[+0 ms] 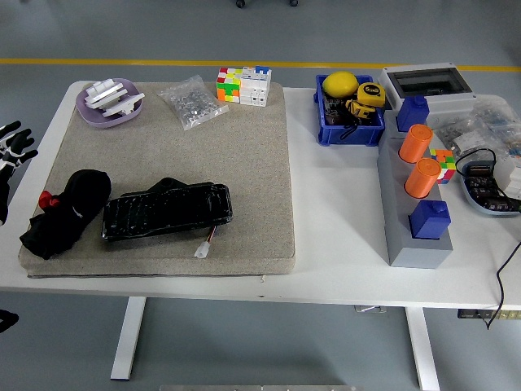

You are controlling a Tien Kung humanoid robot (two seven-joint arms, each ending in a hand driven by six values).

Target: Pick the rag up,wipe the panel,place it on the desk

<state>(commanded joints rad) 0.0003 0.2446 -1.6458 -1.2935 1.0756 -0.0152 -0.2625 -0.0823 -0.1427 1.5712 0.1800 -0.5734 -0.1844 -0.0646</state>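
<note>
A crumpled black rag [63, 210] with a small red spot lies at the near left corner of the grey mat [244, 147]. Just to its right on the mat is the black panel [167, 209], with a short white-plug cable at its near edge. My left hand [12, 145] shows at the far left edge of the picture, level with the table's left side, its fingers spread and holding nothing. It is apart from the rag, up and to the left of it. The right hand is out of view.
At the mat's far edge are a purple bowl [109, 103] with white parts, a clear bag of small parts [193, 102] and colourful cubes [243, 85]. To the right stand a blue bin [350, 110] and a grey rack [417, 212] with orange and blue pieces.
</note>
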